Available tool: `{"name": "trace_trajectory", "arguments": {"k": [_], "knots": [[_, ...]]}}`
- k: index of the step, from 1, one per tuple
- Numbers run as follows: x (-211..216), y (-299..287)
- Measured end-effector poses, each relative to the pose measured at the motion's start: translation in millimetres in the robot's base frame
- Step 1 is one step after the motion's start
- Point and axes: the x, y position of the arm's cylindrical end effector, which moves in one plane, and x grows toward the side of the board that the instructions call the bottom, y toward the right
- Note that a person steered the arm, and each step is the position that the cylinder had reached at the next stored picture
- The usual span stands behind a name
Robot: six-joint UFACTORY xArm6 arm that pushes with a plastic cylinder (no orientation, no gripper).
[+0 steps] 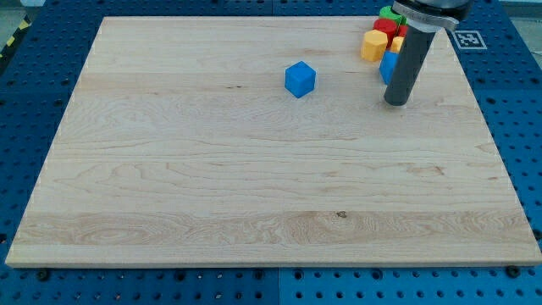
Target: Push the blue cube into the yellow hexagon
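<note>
The blue cube (300, 79) sits alone on the wooden board (212, 169), toward the view's upper middle. The yellow hexagon (373, 46) lies at the view's top right, at the left edge of a tight cluster of blocks. My tip (396, 102) rests on the board to the right of the blue cube and just below the cluster. The dark rod rises from the tip and hides part of the cluster.
The cluster at the top right also holds a green block (390, 14), a red block (388, 27), a second blue block (388, 65) and another yellow block (396, 42), partly hidden by the rod. A blue pegboard surface (508, 127) surrounds the board.
</note>
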Motion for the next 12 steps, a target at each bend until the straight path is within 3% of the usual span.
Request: {"name": "trace_trajectory", "arguments": {"k": [2, 7, 9, 12], "knots": [[47.9, -40.6], [64.6, -84.4], [-0.3, -164.0], [-25.2, -145.7]]}}
